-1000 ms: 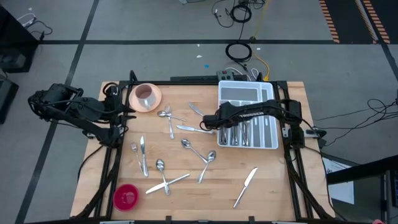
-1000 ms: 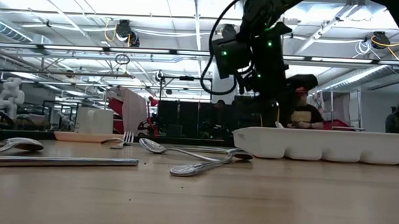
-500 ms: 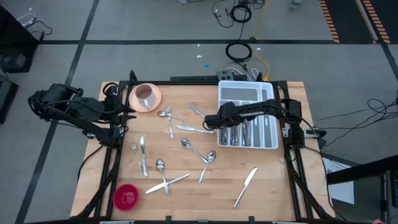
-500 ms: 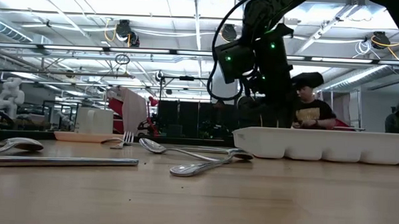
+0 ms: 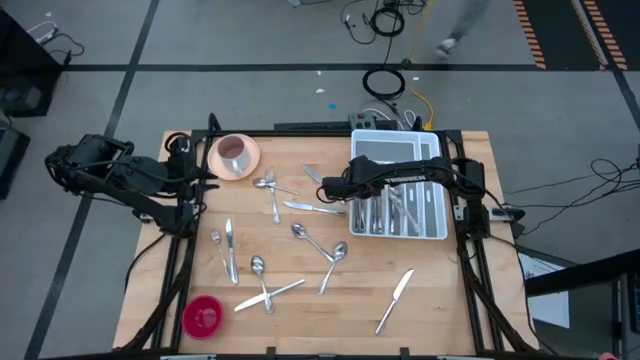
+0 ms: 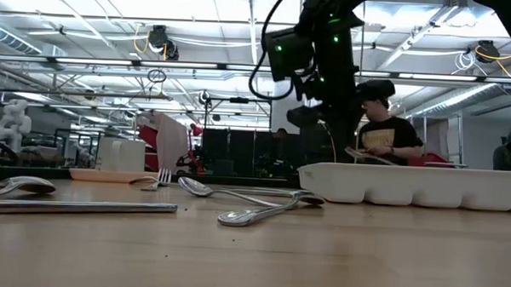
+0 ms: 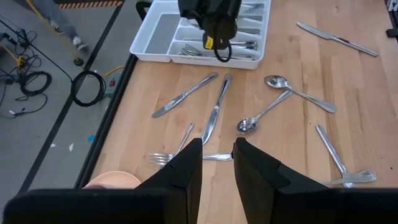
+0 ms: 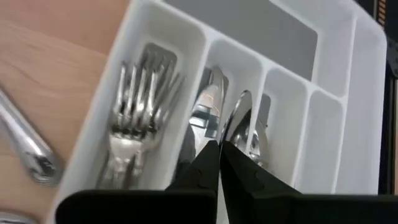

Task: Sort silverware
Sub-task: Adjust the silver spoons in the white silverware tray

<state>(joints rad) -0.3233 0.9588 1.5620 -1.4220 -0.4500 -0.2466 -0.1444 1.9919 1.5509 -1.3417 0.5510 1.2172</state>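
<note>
Silverware lies scattered on the wooden table: a knife (image 5: 314, 208), a fork (image 5: 274, 200), spoons (image 5: 333, 264) and another knife (image 5: 395, 299) among several pieces. More lies sorted in the white tray (image 5: 441, 233): forks (image 8: 134, 134), knives (image 8: 206, 104) and spoons (image 8: 246, 127), each kind in its own compartment. My right gripper (image 5: 324, 188) hangs above the tray's left rim, shut, with a piece of silverware between its fingers (image 8: 205, 163). My left gripper (image 5: 205, 181) waits at the table's left edge, its fingers (image 7: 186, 171) open a little and empty.
A pink cup on its saucer (image 5: 235, 155) stands at the far left, and a red round dish (image 5: 203, 316) at the near left corner. The tray (image 6: 416, 185) is a low wall along the right side. A person walks behind the table in the low view.
My right gripper has risen from the tray's left compartments and shifted a little toward the table's left and far edges. The left arm has kept still.
</note>
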